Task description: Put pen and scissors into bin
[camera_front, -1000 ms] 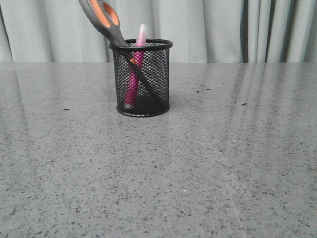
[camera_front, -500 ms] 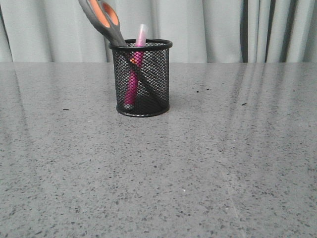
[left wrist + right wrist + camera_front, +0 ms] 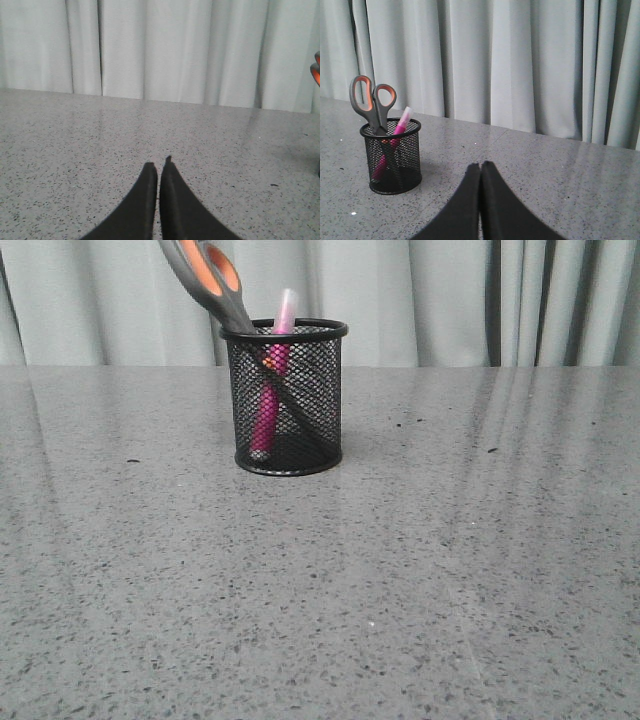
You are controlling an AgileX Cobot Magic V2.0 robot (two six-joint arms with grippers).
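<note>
**Bin loaded: pen and scissors both stowed, arms clear**

On the grey speckled desk (image 3: 420, 570), toward the far edge and a little to the robot's left of centre, stands the one container on show.

Item 1, the bin (image 3: 287, 400): round black wire-mesh cup, upright, solid rim and base, resting flat on the desk. Nothing touches it from outside.

Item 2, the pen (image 3: 270, 390): magenta body, pale cap. It stands inside the bin, leaning slightly, its lower end at the floor of the cup and its cap poking just above the rim.

Item 3, the scissors (image 3: 212, 275): blades down inside the bin, crossing in front of the pen on a diagonal. The dark grey handles with orange-lined loops rise well above the rim and lean toward the robot's left, the shank resting on the rim. The loops run out of the front view at the top; the right wrist view shows them whole.

Item 4, left gripper (image 3: 158, 170): fingers pressed together, holding nothing, low over bare desk and well apart from the bin.

Item 5, right gripper (image 3: 480, 170): likewise closed and empty, back from the bin, which sits off to one side of its view.

Assessment: by my reading both articles are in place and the task looks complete. What remains is only to keep both arms away. The scissors are top-heavy and lean on one side of a light cup, so a brush against the handles could tip the lot.
</note>
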